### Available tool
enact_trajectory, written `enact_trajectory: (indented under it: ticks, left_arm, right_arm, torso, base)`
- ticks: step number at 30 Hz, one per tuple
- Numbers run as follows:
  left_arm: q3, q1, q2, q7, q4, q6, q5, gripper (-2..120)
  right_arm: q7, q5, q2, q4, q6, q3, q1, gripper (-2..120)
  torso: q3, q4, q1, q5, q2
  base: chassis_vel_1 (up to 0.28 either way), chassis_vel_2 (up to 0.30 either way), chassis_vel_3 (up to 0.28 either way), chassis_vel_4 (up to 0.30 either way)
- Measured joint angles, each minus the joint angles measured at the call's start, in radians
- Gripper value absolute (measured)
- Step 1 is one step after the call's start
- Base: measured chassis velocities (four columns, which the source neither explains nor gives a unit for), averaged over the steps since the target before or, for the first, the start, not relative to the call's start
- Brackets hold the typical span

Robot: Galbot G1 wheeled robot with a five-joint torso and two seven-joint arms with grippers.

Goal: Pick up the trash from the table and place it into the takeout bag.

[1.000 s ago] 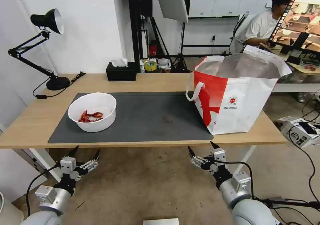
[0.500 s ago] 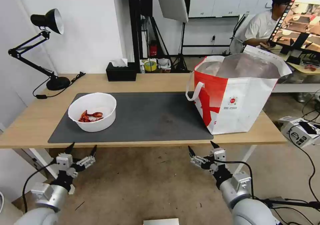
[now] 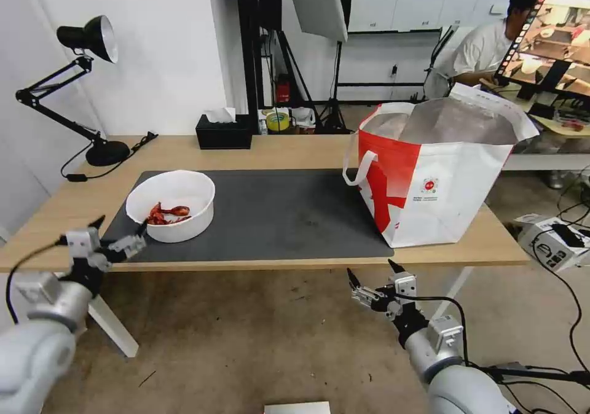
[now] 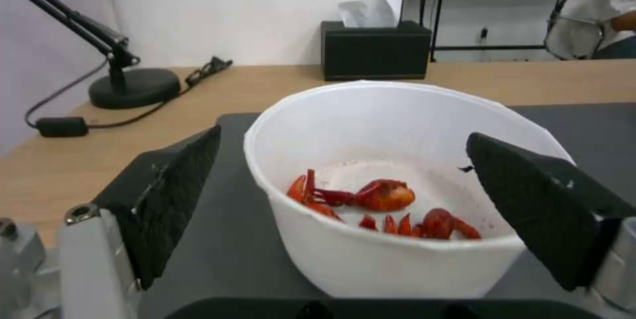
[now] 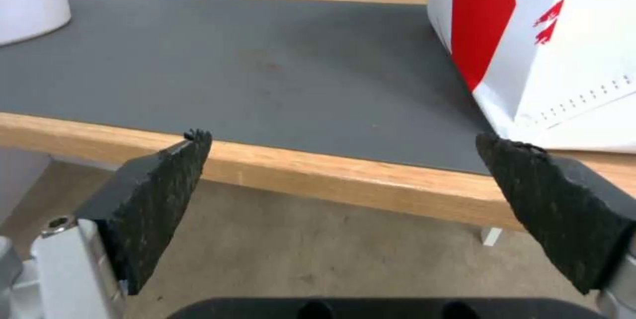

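The bowl (image 3: 171,205) stands upright with its mouth facing up; it is round, so no long axis applies. It sits on the left end of the mat (image 3: 270,214), directly ahead of the left gripper (image 3: 117,234). Red shells (image 4: 377,204) lie loose on the bowl floor.

The left gripper is raised above the table (image 3: 283,150) at the front left edge of the mat. Its jaws are spread wide and hold nothing. In the left wrist view (image 4: 345,185) one finger pad (image 4: 176,195) lies to one side of the bowl and the other pad to the opposite side, with the near wall of the bowl between them. Neither pad touches the bowl.

The right gripper (image 3: 372,279) is just in front of the front edge of the table, forward of the bag (image 3: 442,174). Its jaws are also spread wide and hold nothing. In the right wrist view (image 5: 345,180) the table edge and the mat lie straight ahead of it, and the lower corner of the bag lies ahead and to one side.

The bag stands upright and open at the top on the right end of the table, well apart from the bowl. Its front panel carries a small round red logo (image 3: 428,185) with lines of print below; the print is too small to read.
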Motion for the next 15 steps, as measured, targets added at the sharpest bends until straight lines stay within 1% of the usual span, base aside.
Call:
enact_trajectory:
  ticks: [3,4,5,7,8,9,11,12,13,14,15]
  left_arm:
    - [0.044,-0.061,0.064,-0.045,0.018,0.058,-0.108,100]
    - [0.044,-0.061,0.064,-0.045,0.018,0.058,-0.108,100]
    - [0.063,-0.089,0.081,-0.064,0.025,0.082,-0.136,100]
    - [0.123,-0.171,0.123,-0.117,0.044,0.157,-0.198,100]
    - [0.123,-0.171,0.123,-0.117,0.044,0.157,-0.198,100]
    - [0.147,-0.206,0.135,-0.137,0.053,0.183,-0.216,100]
    - [0.226,-0.326,0.172,-0.205,0.093,0.264,-0.273,100]
    - [0.226,-0.326,0.172,-0.205,0.093,0.264,-0.273,100]
    - [0.274,-0.391,0.183,-0.245,0.124,0.322,-0.298,100]
    - [0.299,-0.423,0.187,-0.264,0.141,0.346,-0.309,100]
    - [0.299,-0.423,0.187,-0.264,0.141,0.346,-0.309,100]
  right_arm:
    - [0.0,0.0,0.0,0.0,0.0,0.0,0.0,100]
    - [0.0,0.0,0.0,0.0,0.0,0.0,0.0,100]
    - [0.0,0.0,0.0,0.0,0.0,0.0,0.0,100]
    - [0.0,0.0,0.0,0.0,0.0,0.0,0.0,100]
    - [0.0,0.0,0.0,0.0,0.0,0.0,0.0,100]
    - [0.0,0.0,0.0,0.0,0.0,0.0,0.0,100]
    - [0.0,0.0,0.0,0.001,0.0,0.0,0.0,100]
    - [0.0,0.0,0.0,0.001,0.0,0.0,0.0,100]
    - [0.0,0.0,0.0,0.0,0.0,0.0,0.0,100]
    - [0.0,0.0,0.0,0.001,0.0,0.0,0.0,100]
    - [0.0,0.0,0.0,0.001,0.0,0.0,0.0,100]
  torso:
    - [0.0,0.0001,0.0,-0.0002,0.0]
    - [0.0,0.0001,0.0,-0.0002,0.0]
    - [0.0,0.0001,0.0,-0.0001,0.0]
    - [0.0,0.0,0.0,0.0001,0.0]
    - [0.0,0.0,0.0,0.0001,0.0]
    - [0.0,0.0002,0.0,-0.0003,0.0]
    - [0.0,-0.0002,0.0,0.0008,0.0]
    - [0.0,-0.0002,0.0,0.0008,0.0]
    - [0.0,-0.0001,0.0,-0.0002,0.0]
    - [0.0,-0.0001,0.0,-0.0004,0.0]
    - [0.0,-0.0001,0.0,-0.0004,0.0]
  base:
    - [0.0,0.0,0.0,0.0]
    - [0.0,0.0,0.0,0.0]
    - [0.0,0.0,0.0,0.0]
    - [0.0,0.0,0.0,0.0]
    - [0.0,0.0,0.0,0.0]
    - [0.0,0.0,0.0,0.0]
    - [0.0,0.0,0.0,0.0]
    - [0.0,0.0,0.0,0.0]
    - [0.0,0.0,0.0,0.0]
    - [0.0,0.0,0.0,0.0]
    - [0.0,0.0,0.0,0.0]
